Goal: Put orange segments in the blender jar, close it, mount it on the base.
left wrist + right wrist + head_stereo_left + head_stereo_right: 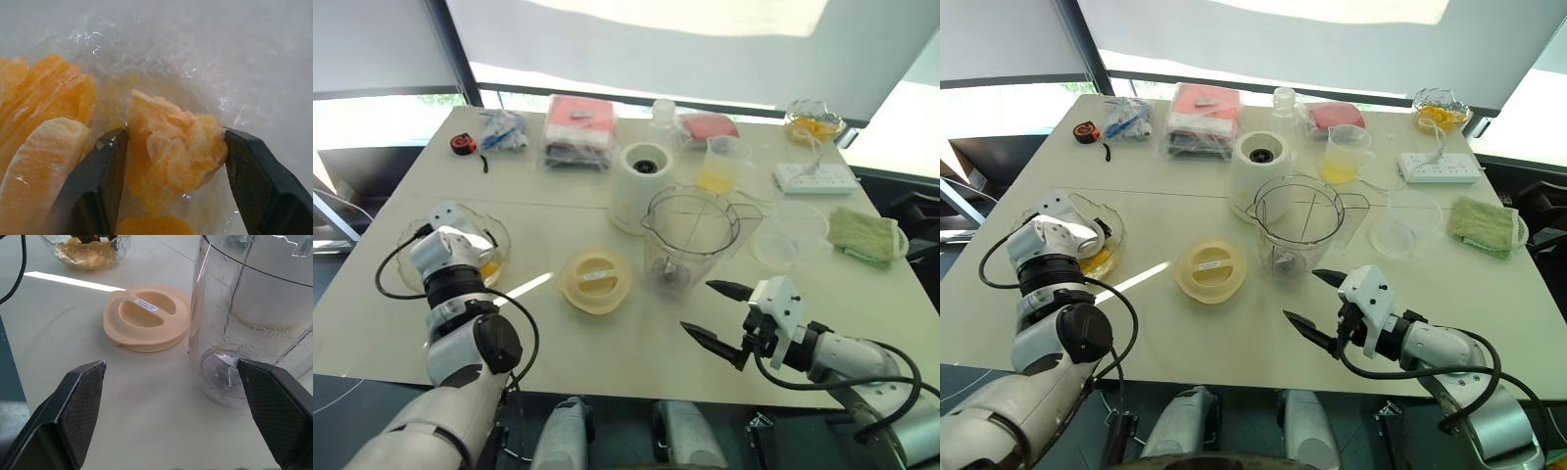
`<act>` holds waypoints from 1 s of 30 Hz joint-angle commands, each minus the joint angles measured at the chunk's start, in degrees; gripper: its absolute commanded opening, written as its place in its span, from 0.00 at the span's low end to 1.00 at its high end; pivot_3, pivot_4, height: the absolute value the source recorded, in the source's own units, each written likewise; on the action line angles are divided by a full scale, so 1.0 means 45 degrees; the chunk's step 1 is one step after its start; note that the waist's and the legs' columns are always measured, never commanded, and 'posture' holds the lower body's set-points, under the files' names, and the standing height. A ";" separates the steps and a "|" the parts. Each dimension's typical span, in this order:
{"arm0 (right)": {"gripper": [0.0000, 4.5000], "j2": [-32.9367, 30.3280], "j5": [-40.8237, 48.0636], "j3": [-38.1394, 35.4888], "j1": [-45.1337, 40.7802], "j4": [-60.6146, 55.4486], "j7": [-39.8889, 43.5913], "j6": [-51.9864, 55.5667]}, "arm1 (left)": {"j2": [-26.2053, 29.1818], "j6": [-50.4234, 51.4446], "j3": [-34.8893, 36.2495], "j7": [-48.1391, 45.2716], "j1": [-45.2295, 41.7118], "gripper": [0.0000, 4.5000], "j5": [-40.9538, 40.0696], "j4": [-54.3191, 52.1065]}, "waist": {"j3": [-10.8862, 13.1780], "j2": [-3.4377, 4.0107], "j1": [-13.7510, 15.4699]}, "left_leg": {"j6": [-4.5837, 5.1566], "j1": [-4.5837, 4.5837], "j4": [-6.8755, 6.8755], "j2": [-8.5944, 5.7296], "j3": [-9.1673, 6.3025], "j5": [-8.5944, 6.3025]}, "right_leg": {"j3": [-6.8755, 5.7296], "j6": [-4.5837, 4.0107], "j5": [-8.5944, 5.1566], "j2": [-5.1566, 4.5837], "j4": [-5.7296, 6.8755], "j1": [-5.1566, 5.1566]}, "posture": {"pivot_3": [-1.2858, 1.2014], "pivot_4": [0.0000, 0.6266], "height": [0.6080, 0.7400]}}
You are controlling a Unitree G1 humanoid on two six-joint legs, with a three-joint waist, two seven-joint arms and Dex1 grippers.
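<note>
A pale, cream-coloured surface filled most of the head views, set before a window wall with light roller blinds across the top of the frame and a dark mullion at upper left. A bright streak of sunlight crossed the surface at centre left.

At left of the frame stood a glass bowl containing the orange segments; the left hand reached into it, its fingers set on either side of one ragged segment and touching it on both flanks.

Near the centre, the blender jar stood upright and uncovered, its blades visible at the bottom. Its yellowish lid lay flat just to the left of it. The base stood directly behind the jar, its dark socket facing up.

The right hand, at lower right, hung above the surface with its fingers spread wide and nothing between them, facing the jar and lid.

Along the far edge, from left to right, lay a small orange-and-black object, bagged items, a measuring cup of yellow liquid, a white power strip and a second glass bowl. A green cloth and a shallow clear dish occupied the right side.
</note>
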 commanded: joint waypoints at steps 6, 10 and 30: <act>1.00 0.0006 -0.0004 -0.0213 -0.0071 -0.0347 -0.0105 -0.0216 | -0.0187 0.0749 -0.0114 0.0461 -0.0032 0.01 -0.0789 -0.0996 | -0.0001 0.0001 0.0025 | 0.0000 0.0000 0.0000 0.0000 -0.0002 0.0000 | -0.0001 0.0007 0.0004 -0.0001 0.0000 0.0002 | 0.52 0.24 1.00; 1.00 -0.0032 0.0020 -0.0239 -0.0089 -0.0338 -0.0107 -0.0176 | -0.0475 0.2368 0.0180 0.0882 -0.0142 0.01 -0.1167 -0.2996 | 0.0005 -0.0008 -0.0012 | 0.0000 -0.0006 0.0001 -0.0001 -0.0002 0.0000 | 0.0001 0.0023 0.0013 -0.0004 -0.0007 0.0001 | 0.52 0.24 1.00; 1.00 0.1303 0.2965 -0.4632 0.1020 0.0317 -0.1489 0.1054 | 0.5810 0.4761 -0.8885 -1.2311 -0.5482 0.01 -0.5436 -0.6525 | 0.0015 -0.0012 0.0259 | -0.0021 -0.0027 -0.0012 -0.0023 0.0017 0.0009 | 0.0005 -0.0028 -0.0017 -0.0042 -0.0036 -0.0008 | 0.52 0.24 1.00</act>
